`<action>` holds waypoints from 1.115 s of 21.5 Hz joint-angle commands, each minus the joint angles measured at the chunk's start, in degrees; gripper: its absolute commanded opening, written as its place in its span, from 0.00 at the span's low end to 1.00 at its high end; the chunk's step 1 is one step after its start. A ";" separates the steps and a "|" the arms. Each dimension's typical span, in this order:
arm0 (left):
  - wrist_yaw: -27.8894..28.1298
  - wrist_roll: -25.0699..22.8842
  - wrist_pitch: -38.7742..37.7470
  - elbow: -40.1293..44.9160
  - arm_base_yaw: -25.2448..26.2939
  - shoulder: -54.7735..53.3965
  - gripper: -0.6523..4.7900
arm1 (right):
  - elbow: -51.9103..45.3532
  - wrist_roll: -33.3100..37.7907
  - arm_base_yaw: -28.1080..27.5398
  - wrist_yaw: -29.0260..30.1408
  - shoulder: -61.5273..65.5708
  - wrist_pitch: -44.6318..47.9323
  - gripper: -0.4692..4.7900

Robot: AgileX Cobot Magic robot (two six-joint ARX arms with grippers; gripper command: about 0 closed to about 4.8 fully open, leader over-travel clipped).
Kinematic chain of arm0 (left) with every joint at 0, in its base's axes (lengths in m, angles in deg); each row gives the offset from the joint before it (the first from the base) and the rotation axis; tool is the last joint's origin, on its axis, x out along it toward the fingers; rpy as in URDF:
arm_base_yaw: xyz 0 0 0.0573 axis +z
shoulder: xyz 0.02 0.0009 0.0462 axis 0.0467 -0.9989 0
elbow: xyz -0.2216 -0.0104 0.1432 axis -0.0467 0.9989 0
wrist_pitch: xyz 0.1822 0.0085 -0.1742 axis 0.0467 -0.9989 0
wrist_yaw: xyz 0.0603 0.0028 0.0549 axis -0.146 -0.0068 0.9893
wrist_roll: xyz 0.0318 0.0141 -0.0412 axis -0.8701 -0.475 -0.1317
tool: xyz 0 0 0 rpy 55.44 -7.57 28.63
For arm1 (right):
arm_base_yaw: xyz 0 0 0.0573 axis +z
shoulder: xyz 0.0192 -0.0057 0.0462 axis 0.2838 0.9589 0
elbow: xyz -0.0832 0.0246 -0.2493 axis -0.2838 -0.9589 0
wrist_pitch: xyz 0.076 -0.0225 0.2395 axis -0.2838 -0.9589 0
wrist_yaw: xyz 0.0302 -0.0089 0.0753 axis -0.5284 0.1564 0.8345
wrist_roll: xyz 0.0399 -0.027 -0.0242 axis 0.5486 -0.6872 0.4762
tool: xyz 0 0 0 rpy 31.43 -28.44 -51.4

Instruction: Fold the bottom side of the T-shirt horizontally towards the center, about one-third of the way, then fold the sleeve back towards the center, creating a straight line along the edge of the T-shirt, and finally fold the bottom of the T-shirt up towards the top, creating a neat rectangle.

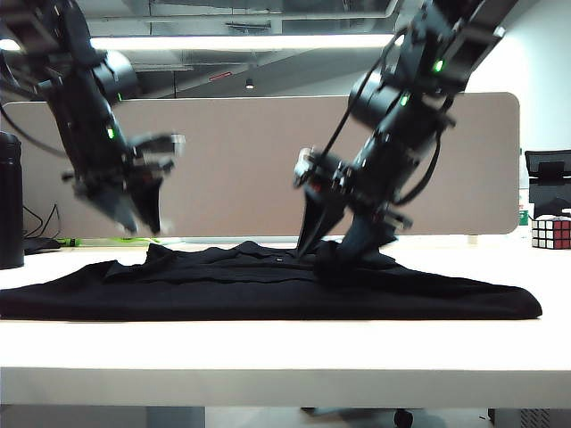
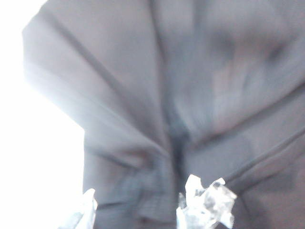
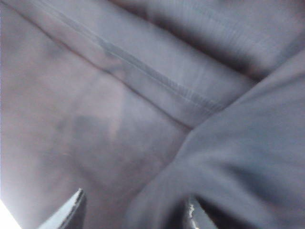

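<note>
The black T-shirt (image 1: 268,290) lies flat and layered across the white table, with a crumpled ridge along its far side. My left gripper (image 1: 143,221) hangs open well above the shirt's left part, blurred, with nothing between its fingers. In the left wrist view the left gripper (image 2: 136,210) shows creased black cloth (image 2: 190,95) below it and bare white table along the left side. My right gripper (image 1: 337,250) stands open with its tips down at a raised bump of cloth (image 1: 332,260) near the middle. In the right wrist view a fold of cloth lies between the right gripper's (image 3: 133,212) spread fingers, and a stitched hem (image 3: 143,71) runs beyond them.
A beige partition (image 1: 250,160) stands behind the table. A colour cube (image 1: 550,232) sits at the far right and a black cylinder (image 1: 9,201) at the far left. The white table front (image 1: 268,357) runs along the near side.
</note>
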 commanded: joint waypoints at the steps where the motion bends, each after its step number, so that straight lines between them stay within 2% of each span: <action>1: -0.68 0.55 -2.08 -0.15 0.31 3.87 0.51 | 0.42 -0.85 -2.29 -2.16 -4.90 -0.83 0.62; 4: -0.94 1.44 -11.93 0.02 1.36 5.66 0.51 | 0.39 -1.64 -6.93 -2.47 -8.52 -8.24 0.61; 5: -2.91 2.60 -13.97 1.44 2.49 5.77 0.51 | 0.39 -2.75 -8.59 -2.23 -9.68 -11.26 0.61; 7: -13.27 6.78 -13.62 8.22 7.02 7.85 0.51 | 0.17 -3.76 -13.00 1.66 -12.55 -15.17 0.61; 8: -17.68 9.25 -11.19 13.64 9.99 10.40 0.51 | -0.90 -3.15 -15.82 5.46 -15.06 -15.26 0.61; 9: -18.93 11.26 -8.61 19.08 12.66 13.73 0.51 | -3.17 -1.55 -18.62 7.87 -18.51 -14.12 0.61; 11: -18.49 14.08 -5.51 26.21 15.10 19.21 0.51 | -8.07 -0.11 -21.24 10.23 -23.04 -12.66 0.61; 13: -17.44 16.09 -4.15 32.92 16.13 24.98 0.51 | -16.22 2.01 -22.36 13.77 -27.89 -12.02 0.61; 15: -14.53 17.90 -3.72 38.58 16.24 30.42 0.51 | -25.68 5.79 -23.47 14.49 -33.16 -9.14 0.61; 17: -12.90 19.50 -1.75 41.64 16.39 32.83 0.51 | -32.57 11.67 -24.15 16.94 -36.87 -4.31 0.61; 19: -13.79 20.94 -1.40 43.52 16.92 33.27 0.51 | -39.10 18.93 -25.44 20.76 -39.71 2.23 0.63; 21: -15.04 21.90 -0.76 44.44 16.94 33.22 0.52 | -43.19 24.92 -25.99 24.68 -40.98 7.63 0.67; 24: -15.82 22.10 0.68 45.62 17.49 33.22 0.52 | -47.15 30.84 -26.01 27.26 -41.20 14.03 0.69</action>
